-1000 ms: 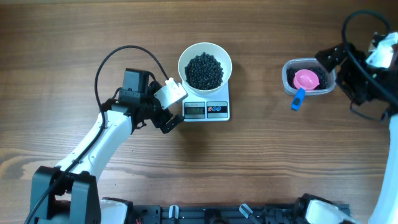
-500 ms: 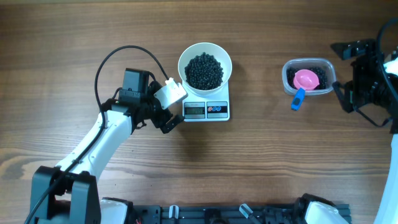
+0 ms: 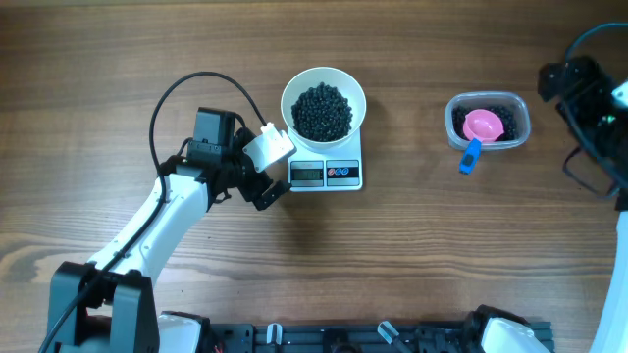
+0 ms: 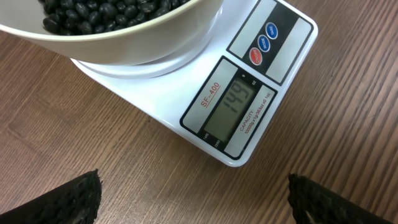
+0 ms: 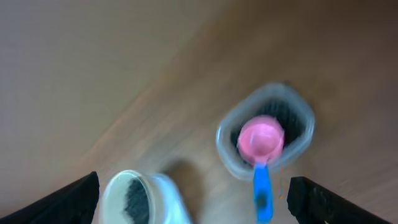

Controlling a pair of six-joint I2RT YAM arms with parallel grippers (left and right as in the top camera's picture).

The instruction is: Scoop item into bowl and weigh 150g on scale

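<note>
Rightward, away from the tub (image 3: pixel 454 122) – that is where my right gripper (image 3: pixel 559 78) is drawing back since a second ago, and it is now hanging near the edge of the tabletop (image 3: pixel 442 245), jaws spread wide and carrying nothing. My left gripper (image 3: pixel 273 169) is staying just beside the scale (image 3: pixel 327 174), likewise wide and empty. The bowl (image 3: pixel 287 98) is sitting on the scale, holding a heap of black beans (image 3: pixel 323 111), and the display (image 4: pixel 233 109) is reading 149. A pink scoop (image 3: pixel 483 126) is resting in the tub on more beans – its blue handle (image 3: pixel 471 155) is poking out over the rim.
</note>
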